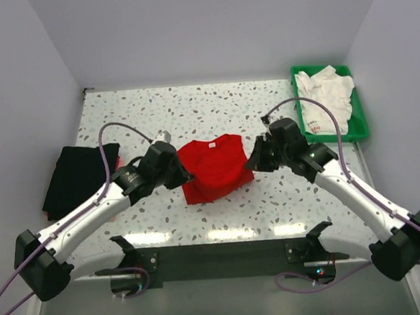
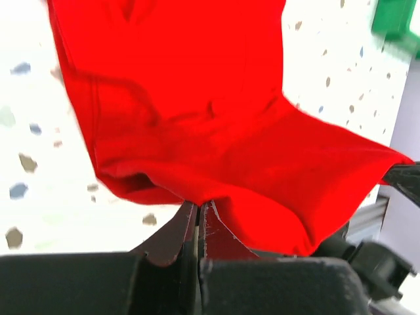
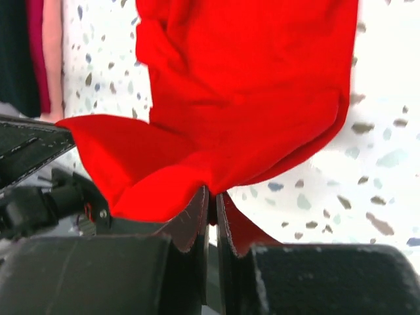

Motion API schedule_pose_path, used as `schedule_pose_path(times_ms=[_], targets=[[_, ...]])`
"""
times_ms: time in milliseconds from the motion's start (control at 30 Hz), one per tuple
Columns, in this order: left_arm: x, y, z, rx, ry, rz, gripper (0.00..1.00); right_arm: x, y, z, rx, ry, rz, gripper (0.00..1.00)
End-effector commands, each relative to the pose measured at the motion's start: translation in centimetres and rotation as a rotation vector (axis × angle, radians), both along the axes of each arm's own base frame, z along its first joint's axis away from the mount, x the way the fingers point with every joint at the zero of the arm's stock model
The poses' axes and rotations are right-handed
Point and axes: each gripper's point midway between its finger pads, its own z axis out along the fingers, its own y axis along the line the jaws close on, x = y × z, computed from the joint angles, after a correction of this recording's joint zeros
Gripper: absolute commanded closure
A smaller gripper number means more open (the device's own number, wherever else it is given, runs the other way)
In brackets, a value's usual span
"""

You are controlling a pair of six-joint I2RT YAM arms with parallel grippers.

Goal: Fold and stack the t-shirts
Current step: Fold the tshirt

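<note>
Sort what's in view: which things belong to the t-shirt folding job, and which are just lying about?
Part of the job:
red t-shirt, pinched by the left gripper and the right gripper
black t-shirt, far left
white t-shirts, heaped far right

Just lying about:
green tray, holding the white ones
speckled table

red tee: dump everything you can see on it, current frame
Bright red t-shirt, plain soft cloth, small white neck label at its far edge. It lies midway across the speckled table, gathered into a wrinkled rough square. The left tool and right tool are each shut on a pinch of its edge, on opposite sides, with those edges raised off the surface.
</note>
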Motion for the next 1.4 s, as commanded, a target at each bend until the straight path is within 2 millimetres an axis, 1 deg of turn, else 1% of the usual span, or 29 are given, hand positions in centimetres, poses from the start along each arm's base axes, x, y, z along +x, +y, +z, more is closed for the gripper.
schedule_pose_path(times_ms=[0, 67, 100, 133, 167, 200, 333, 367, 400, 467, 500, 567, 600, 633, 667, 700, 733, 767, 833, 1000, 1033, 1100, 1167, 1200, 1233, 1267, 1300, 1333, 1367], targets=[[3.9, -0.3, 2.9, -0.001, -0.096, -0.01, 1.0, 5.2, 0.6, 3.6, -0.022, -0.134, -0.041, 1.0], [7.1, 0.3, 2.7, -0.018, -0.08, 0.03, 1.0, 8.1, 1.0, 4.4, -0.014, -0.141, -0.056, 1.0], [7.5, 0.9, 2.7, -0.013, -0.083, 0.045, 1.0, 8.8, 1.4, 4.4, -0.017, -0.137, -0.049, 1.0], [8.5, 0.4, 2.6, -0.03, -0.072, 0.033, 1.0, 9.7, 1.6, 4.6, -0.017, -0.139, -0.051, 1.0], [9.3, 0.6, 2.6, -0.031, -0.07, 0.045, 1.0, 11.6, 1.9, 4.2, -0.016, -0.117, -0.056, 1.0], [10.1, 0.8, 2.5, -0.031, -0.068, 0.05, 1.0, 12.4, 2.1, 4.0, -0.014, -0.111, -0.053, 1.0], [15.1, 2.4, 1.3, -0.06, -0.043, 0.115, 1.0, 17.5, 2.8, 2.1, 0.01, -0.066, -0.065, 1.0], [16.0, 2.6, 0.9, -0.064, -0.036, 0.123, 1.0, 18.8, 3.1, 2.8, 0.021, -0.083, -0.068, 1.0], [16.9, 3.0, 0.5, -0.065, -0.026, 0.139, 1.0, 20.0, 3.5, 0.6, 0.008, -0.039, -0.067, 1.0], [19.2, 3.8, -1.0, -0.075, 0.01, 0.166, 1.0, 22.3, 4.2, 1.1, 0.046, -0.059, -0.062, 1.0], [20.6, 4.4, -1.9, -0.084, 0.028, 0.187, 1.0, 23.5, 4.6, -0.7, 0.046, -0.029, -0.056, 1.0], [22.3, 5.1, -3.1, -0.1, 0.051, 0.212, 1.0, 26.0, 5.3, -2.1, 0.054, -0.01, -0.048, 1.0], [22.5, 5.5, -3.9, -0.096, 0.07, 0.225, 1.0, 26.7, 5.6, -0.4, 0.068, -0.051, -0.045, 1.0], [23.1, 5.6, -3.8, -0.104, 0.066, 0.228, 1.0, 27.4, 6.0, -3.3, 0.057, 0.006, -0.036, 1.0], [23.4, 5.8, -4.2, -0.104, 0.074, 0.239, 1.0, 28.8, 6.5, -1.9, 0.074, -0.033, -0.028, 1.0], [24.0, 6.2, -4.7, -0.106, 0.079, 0.25, 1.0, 29.4, 6.7, -2.8, 0.07, -0.019, -0.023, 0.99], [24.4, 6.5, -5.0, -0.107, 0.081, 0.259, 1.0, 30.0, 7.0, -4.7, 0.065, 0.01, -0.015, 0.98], [24.6, 6.9, -5.2, -0.104, 0.085, 0.27, 1.0, 31.0, 7.5, -4.2, 0.079, -0.011, -0.008, 0.98], [25.2, 7.5, -5.9, -0.109, 0.093, 0.281, 1.0, 31.9, 8.1, -5.2, 0.082, -0.016, 0.005, 0.95], [25.4, 8.6, -7.3, -0.113, 0.11, 0.305, 1.0, 33.3, 7.8, -5.3, 0.072, -0.073, 0.011, 0.84], [25.3, 8.8, -7.4, -0.116, 0.114, 0.309, 1.0, 33.5, 7.8, -5.3, 0.068, -0.08, 0.013, 0.75], [25.1, 9.3, -7.5, -0.138, 0.108, 0.314, 1.0, 33.9, 7.1, -4.7, 0.057, -0.095, 0.0, 0.66], [24.9, 10.0, -7.3, -0.149, 0.1, 0.329, 0.81, 33.9, 6.6, -4.2, 0.044, -0.107, -0.011, 0.54], [24.8, 10.8, -7.0, -0.153, 0.088, 0.346, 0.76, 33.9, 6.0, -3.0, 0.029, -0.135, -0.024, 0.5], [24.7, 11.3, -6.7, -0.154, 0.08, 0.358, 0.66, 33.9, 5.7, -2.2, 0.02, -0.156, -0.035, 0.47], [24.8, 12.2, -6.4, -0.151, 0.071, 0.378, 0.59, 33.4, 5.2, -2.8, -0.001, -0.147, -0.043, 0.43], [24.8, 12.6, -5.6, -0.141, 0.044, 0.391, 0.54, 33.1, 5.0, -1.0, -0.005, -0.189, -0.05, 0.43], [24.9, 13.0, -5.2, -0.126, 0.03, 0.396, 0.47, 32.5, 4.5, -2.1, -0.035, -0.172, -0.063, 0.43], [24.9, 13.0, -4.3, -0.116, 0.01, 0.395, 0.46, 31.8, 4.8, -2.2, -0.057, -0.174, -0.052, 0.43]])
